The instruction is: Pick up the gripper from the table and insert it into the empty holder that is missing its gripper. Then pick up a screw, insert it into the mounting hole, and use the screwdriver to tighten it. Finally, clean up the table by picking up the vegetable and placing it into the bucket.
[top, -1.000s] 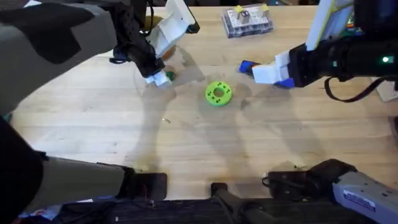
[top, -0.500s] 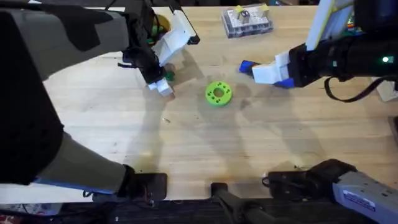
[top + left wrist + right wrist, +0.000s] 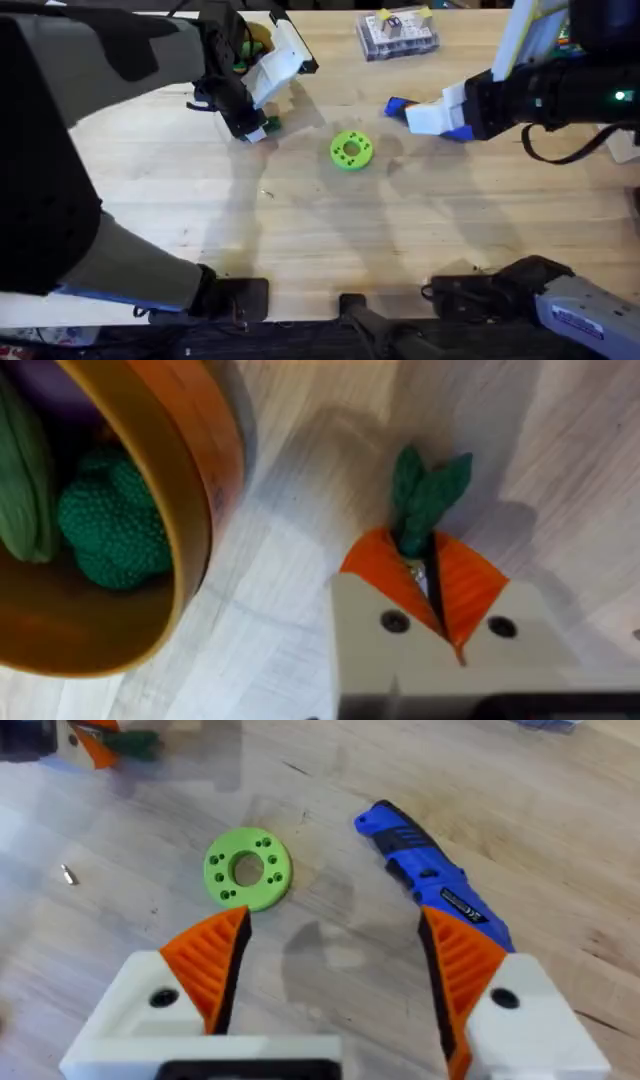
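My left gripper (image 3: 430, 560) is shut on the vegetable (image 3: 428, 488), a small dark-green piece that sticks out past the orange pads. It is just beside the orange bucket (image 3: 190, 510), which holds other green toy pieces. Overhead, the left gripper (image 3: 260, 128) is at the back left of the table with the vegetable (image 3: 271, 124) at its tip. My right gripper (image 3: 335, 920) is open low over the table. The blue screwdriver (image 3: 430, 870) lies by one of its fingers. A small screw (image 3: 68, 874) lies loose on the wood.
A lime-green disc with holes (image 3: 351, 150) lies mid-table between the two grippers. A clear parts box (image 3: 398, 33) stands at the back edge. The bucket (image 3: 256, 38) shows partly behind the left arm. The front half of the table is bare wood.
The left arm rose closer under the camera. Its gripper dipped slightly forward and came back, still beside the bucket with the vegetable. The right arm has not moved.
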### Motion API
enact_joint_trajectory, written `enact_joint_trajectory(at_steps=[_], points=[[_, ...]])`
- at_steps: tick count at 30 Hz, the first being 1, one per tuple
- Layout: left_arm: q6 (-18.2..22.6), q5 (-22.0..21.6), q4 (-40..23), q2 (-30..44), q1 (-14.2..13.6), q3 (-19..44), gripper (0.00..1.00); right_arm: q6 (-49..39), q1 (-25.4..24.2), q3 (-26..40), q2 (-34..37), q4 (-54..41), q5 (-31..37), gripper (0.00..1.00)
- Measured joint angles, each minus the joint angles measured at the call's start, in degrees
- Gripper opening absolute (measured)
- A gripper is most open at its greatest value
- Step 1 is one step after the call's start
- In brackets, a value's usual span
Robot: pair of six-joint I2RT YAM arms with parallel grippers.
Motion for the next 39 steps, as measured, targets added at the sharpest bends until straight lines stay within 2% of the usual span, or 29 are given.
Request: enact_joint_trajectory(at_steps=[8, 13, 17, 20, 23, 27, 30, 34, 35, 36, 39], points=[[-0.3, 0.3, -0.7, -2.6, -0.5, 0.0, 0.019, 0.0, 0.0, 0.0, 0.0, 0.0, 0.0, 0.978], [-0.3, 0.5, -1.3, -14.5, -2.5, 0.1, 0.019, 0.0, 0.0, 0.0, 0.0, 0.0, 0.0, 0.978], [-1.4, 0.9, 4.1, -23.7, -2.1, 0.8, 0.018, 0.0, 0.0, 0.0, 0.0, 0.0, 0.0, 0.978], [-6.2, 1.1, 11.0, -25.7, -0.4, 1.4, 0.018, 0.0, 0.0, 0.0, 0.0, 0.0, 0.0, 0.978], [-14.7, 1.4, 17.2, -24.2, 1.8, 1.7, 0.018, 0.0, 0.0, 0.0, 0.0, 0.0, 0.0, 0.978], [-24.7, 1.8, 21.2, -19.2, 3.3, 1.7, 0.018, 0.0, 0.0, 0.0, 0.0, 0.0, 0.0, 0.978], [-28.7, 2.4, 23.0, -14.6, 3.3, 1.6, 0.018, 0.0, 0.0, 0.0, 0.0, 0.0, 0.0, 0.978], [-31.2, 3.1, 24.4, -10.2, 3.2, 1.6, 0.033, 0.0, 0.0, 0.0, 0.0, -0.1, 0.0, 0.978], [-31.5, 3.2, 24.6, -9.8, 3.2, 1.6, 0.102, 0.0, 0.0, 0.0, 0.0, -0.3, 0.0, 0.978], [-31.7, 3.3, 24.8, -9.6, 3.2, 1.6, 0.224, 0.0, 0.0, 0.0, 0.0, -0.6, 0.0, 0.978], [-32.3, 3.4, 26.0, -9.8, 3.2, 1.6, 0.682, 0.0, 0.0, 0.0, 0.0, -1.5, 0.0, 0.978]])
